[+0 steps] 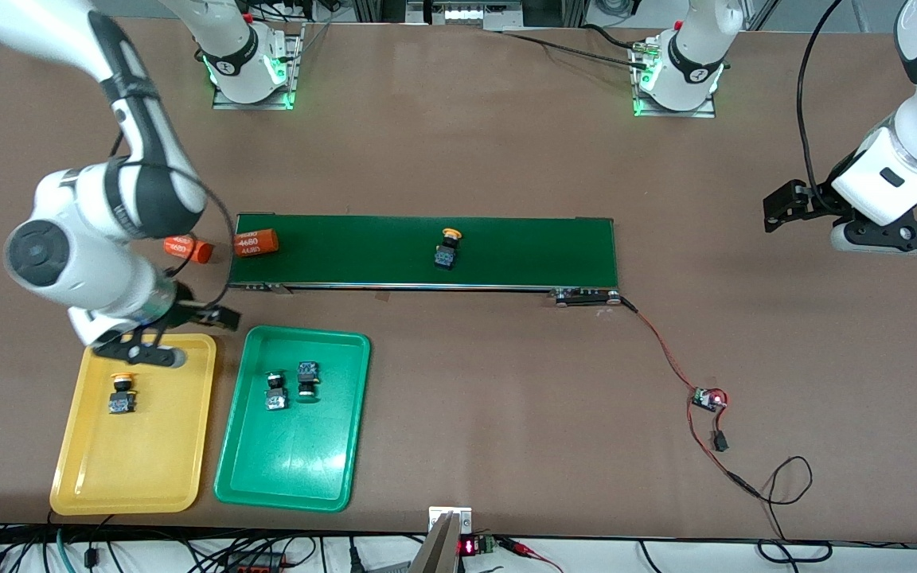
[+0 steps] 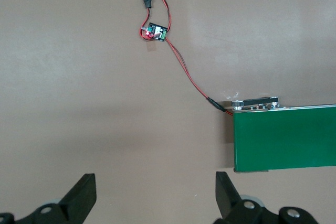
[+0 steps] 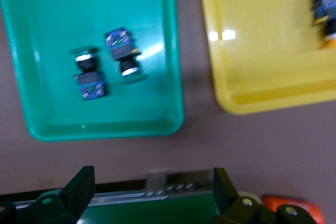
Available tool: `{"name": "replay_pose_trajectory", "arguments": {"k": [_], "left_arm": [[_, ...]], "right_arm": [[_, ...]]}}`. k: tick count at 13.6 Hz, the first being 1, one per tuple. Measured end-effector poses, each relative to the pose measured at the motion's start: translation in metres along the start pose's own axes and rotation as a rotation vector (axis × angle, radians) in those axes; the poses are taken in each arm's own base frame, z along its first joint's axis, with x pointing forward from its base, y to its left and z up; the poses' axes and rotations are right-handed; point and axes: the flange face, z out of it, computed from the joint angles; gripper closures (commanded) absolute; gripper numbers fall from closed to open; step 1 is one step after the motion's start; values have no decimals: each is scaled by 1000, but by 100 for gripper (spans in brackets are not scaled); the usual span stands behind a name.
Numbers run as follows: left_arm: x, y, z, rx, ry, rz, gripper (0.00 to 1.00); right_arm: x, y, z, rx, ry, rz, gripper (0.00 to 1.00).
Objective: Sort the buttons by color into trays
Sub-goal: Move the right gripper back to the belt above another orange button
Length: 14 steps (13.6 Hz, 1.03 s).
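While one yellow-capped button [image 1: 449,247] lies on the conveyor belt [image 1: 522,251], near its middle, the other three buttons are already in the trays. The yellow tray [image 1: 132,469] holds a second yellow-capped button [image 1: 121,393], at about 12 o'clock from the tray's centre. The green tray [image 1: 291,469] stands just beside the yellow one, toward the left arm's end of the table, and holds two green-capped buttons [image 1: 275,391] [image 1: 307,379] side by side, close to each other, also around 12 o'clock from its centre.

The right gripper [image 1: 188,330] hangs over the edge of the belt that faces the trays, and its fingers [image 3: 80,188] are spread apart and hold nothing. The left gripper [image 2: 156,195] waits over the bare table [image 1: 458,151], at 3 o'clock from the belt's end, also with fingers [image 2: 81,195] wide and empty.

One orange cylinder [image 1: 256,242] rests on the belt at the right arm's end, and another orange cylinder [image 1: 188,249] lies on the table just beside it. A small circuit board [image 1: 709,399] with red wires lies at about 4 o'clock from the belt.
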Motion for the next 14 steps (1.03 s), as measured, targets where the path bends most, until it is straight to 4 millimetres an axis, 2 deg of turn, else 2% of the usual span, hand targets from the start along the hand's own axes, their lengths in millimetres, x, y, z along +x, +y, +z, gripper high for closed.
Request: {"name": "replay_pose_trajectory", "arguments": {"k": [3,6,9,14], "left_arm": [[0,-1,0,0,0,-1,0],[0,-1,0,0,0,0,0],[0,-1,0,0,0,-1,0],[0,-2,0,0,0,-2,0]], "right_arm": [[-50,-69,1,11,-30,25,0],[-93,-122,9,16,-64,-14,0],[-127,-157,21,7,-89,-82,0],[-170,-195,44,-45,-67,-117,0]]}}
